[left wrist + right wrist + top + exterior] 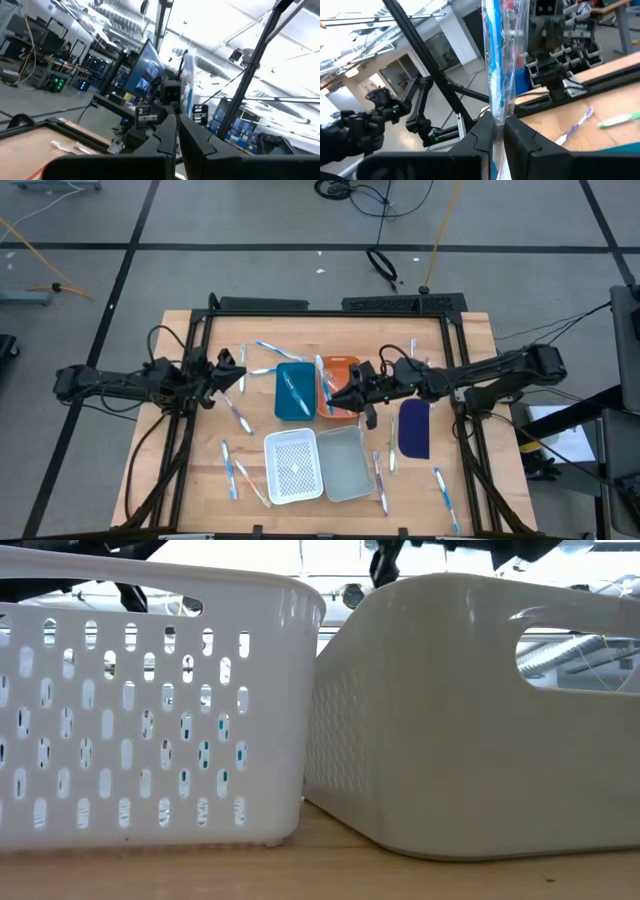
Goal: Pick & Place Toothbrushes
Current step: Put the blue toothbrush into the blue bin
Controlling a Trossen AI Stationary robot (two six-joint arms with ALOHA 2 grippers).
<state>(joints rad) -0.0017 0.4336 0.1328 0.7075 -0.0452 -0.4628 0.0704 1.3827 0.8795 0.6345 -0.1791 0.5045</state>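
Several toothbrushes lie flat on the wooden table, such as one near the left and one at the near right. My left gripper hovers at the table's left, shut and empty. My right gripper is over the orange tray, shut on a blue toothbrush in a clear wrapper. Another toothbrush lies in the blue tray. My left gripper holds nothing between its two fingers. Its fingertips are lifted clear of the table. My right gripper pinches the blue toothbrush through its wrapper between its two fingers. The brush runs along the fingers, sticks out beyond their tips, and is clear of the table.
A white perforated basket and a grey basket stand side by side near the front edge and fill the low view. A dark blue pad lies at the right. A black frame borders the table.
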